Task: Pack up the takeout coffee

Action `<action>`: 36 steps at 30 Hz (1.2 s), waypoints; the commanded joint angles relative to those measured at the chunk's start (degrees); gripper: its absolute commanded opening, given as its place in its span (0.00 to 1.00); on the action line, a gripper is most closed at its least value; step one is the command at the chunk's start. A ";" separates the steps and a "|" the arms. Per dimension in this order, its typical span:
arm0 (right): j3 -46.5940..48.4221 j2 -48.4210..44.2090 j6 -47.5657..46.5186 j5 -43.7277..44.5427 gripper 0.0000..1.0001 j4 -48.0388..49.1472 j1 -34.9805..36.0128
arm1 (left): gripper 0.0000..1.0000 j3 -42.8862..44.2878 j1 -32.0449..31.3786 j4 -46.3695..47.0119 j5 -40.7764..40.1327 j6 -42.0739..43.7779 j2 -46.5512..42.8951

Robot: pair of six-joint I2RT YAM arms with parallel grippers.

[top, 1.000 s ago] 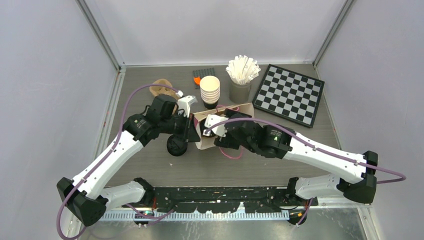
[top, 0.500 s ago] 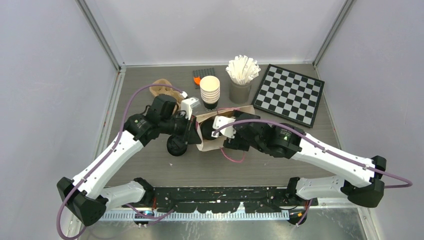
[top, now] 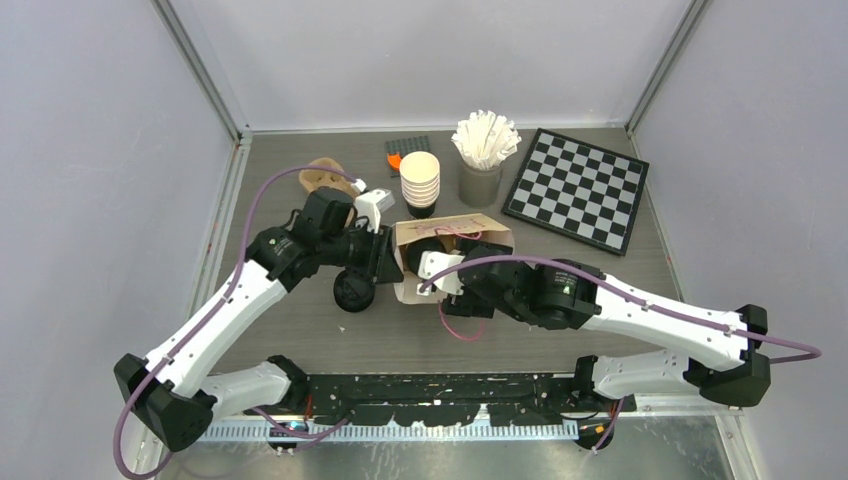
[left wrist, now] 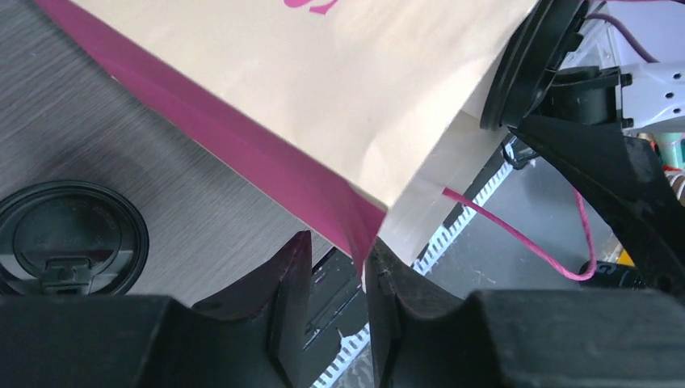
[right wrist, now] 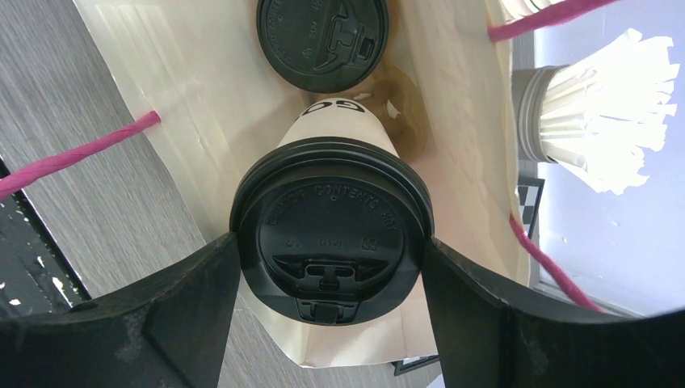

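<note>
A tan paper bag (top: 462,228) with a magenta stripe and magenta cord handles stands upright at mid-table. My right gripper (top: 427,260) is shut on a cream cup with a black lid (right wrist: 327,222), one finger on each side of the lid, at the bag's mouth. A second lidded cup (right wrist: 323,36) sits deeper inside the bag. My left gripper (top: 388,256) is at the bag's left edge. In the left wrist view its fingers (left wrist: 295,279) stand slightly apart, and the bag's magenta corner (left wrist: 359,234) hangs between them against the right one.
A black lid (top: 353,290) lies on the table left of the bag, also in the left wrist view (left wrist: 69,238). Behind are a stack of lidless cups (top: 420,180), a holder of white stirrers (top: 485,150), a checkerboard (top: 575,188) and a brown object (top: 325,178).
My right arm has shifted a little toward the near side with the cup still in its grip. The bag's far side has risen and covers more of the mouth. The left arm has stayed put.
</note>
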 commanded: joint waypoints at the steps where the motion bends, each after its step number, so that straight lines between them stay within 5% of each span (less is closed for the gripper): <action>1: -0.64 0.00 0.92 2.36 0.68 2.73 0.18 | 0.33 -1.36 -0.18 2.54 -2.28 -3.75 -3.79; 22: -1.78 1.04 -0.89 2.73 0.68 5.63 0.15 | 0.42 -2.51 -0.27 3.30 -2.10 -7.66 -2.70; 36: -2.78 -0.12 -6.17 3.16 0.69 6.62 -0.87 | 0.20 -2.51 -0.26 3.40 -0.72 -6.12 -2.21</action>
